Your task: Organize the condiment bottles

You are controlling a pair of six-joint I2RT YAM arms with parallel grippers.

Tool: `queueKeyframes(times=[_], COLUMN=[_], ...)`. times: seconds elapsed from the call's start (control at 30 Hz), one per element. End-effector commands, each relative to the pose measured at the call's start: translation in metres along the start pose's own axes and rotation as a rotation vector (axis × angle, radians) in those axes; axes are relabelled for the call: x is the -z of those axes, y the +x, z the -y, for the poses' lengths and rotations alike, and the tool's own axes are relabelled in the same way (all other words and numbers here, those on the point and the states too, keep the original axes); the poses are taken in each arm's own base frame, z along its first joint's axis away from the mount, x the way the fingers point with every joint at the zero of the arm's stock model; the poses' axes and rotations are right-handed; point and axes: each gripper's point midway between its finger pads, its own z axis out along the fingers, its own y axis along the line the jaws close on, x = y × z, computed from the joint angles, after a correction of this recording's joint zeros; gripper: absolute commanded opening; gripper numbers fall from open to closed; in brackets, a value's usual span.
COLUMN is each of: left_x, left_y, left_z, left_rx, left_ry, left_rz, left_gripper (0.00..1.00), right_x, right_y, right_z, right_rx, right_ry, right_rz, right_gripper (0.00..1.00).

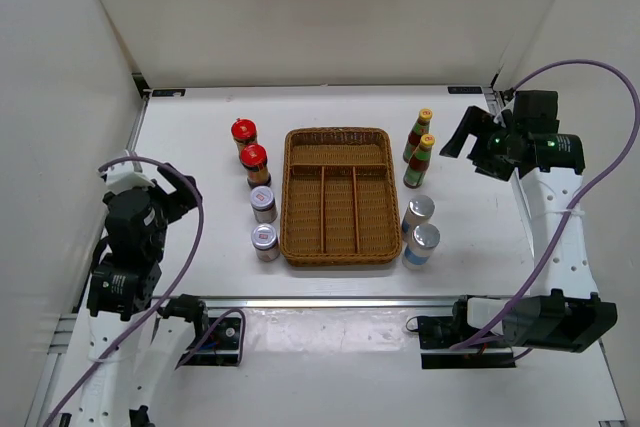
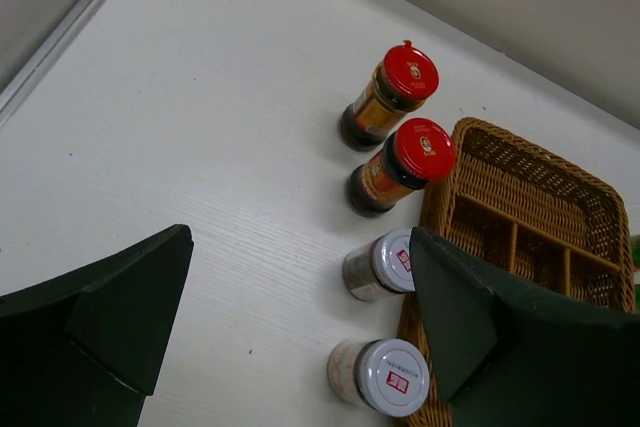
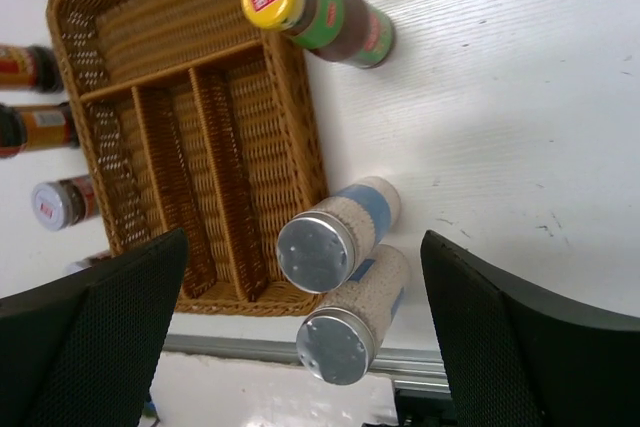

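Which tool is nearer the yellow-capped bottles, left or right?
Right. The right tool is just to the right of the yellow-capped bottles, not touching them. The left tool is far off on the other side of the tray.

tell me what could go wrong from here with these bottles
The two blue-white-labelled jars stand almost touching, so closing on one could tip the other. The slim yellow-capped bottles look tall and narrow and may topple if nudged. The wicker tray has narrow slots; a jar might catch on a divider.
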Motion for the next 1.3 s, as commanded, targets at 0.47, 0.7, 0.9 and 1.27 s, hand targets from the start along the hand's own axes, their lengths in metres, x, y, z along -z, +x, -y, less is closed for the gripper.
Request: queueKeyframes(times=[0.47, 0.7, 0.9, 1.27], left_x=[-0.016, -0.018, -0.023, -0.018], left_y=[0.063, 0.074, 0.075, 0.077], left_z=[0.035, 0.030, 0.025, 0.023], left_rx=[-0.016, 0.033, 0.015, 0.012], left_ry=[0.099, 0.055, 0.031, 0.050], left_rz=[-0.235, -0.243, -0.222, -0.207], left_gripper=[1.00, 1.00, 1.00, 1.00], right_x=[-0.037, -0.087, -0.112, -0.143], right_y=[-0.054, -0.051, -0.034, -0.013], right_z=[-0.004, -0.029, -0.024, -0.014], right_rx=[0.155, 0.291, 0.294, 0.271], right_ry=[0.135, 0.215, 0.297, 0.327], right_rz=[-0.018, -0.073, -0.156, -0.279], right_gripper=[1.00, 0.95, 0.87, 0.54])
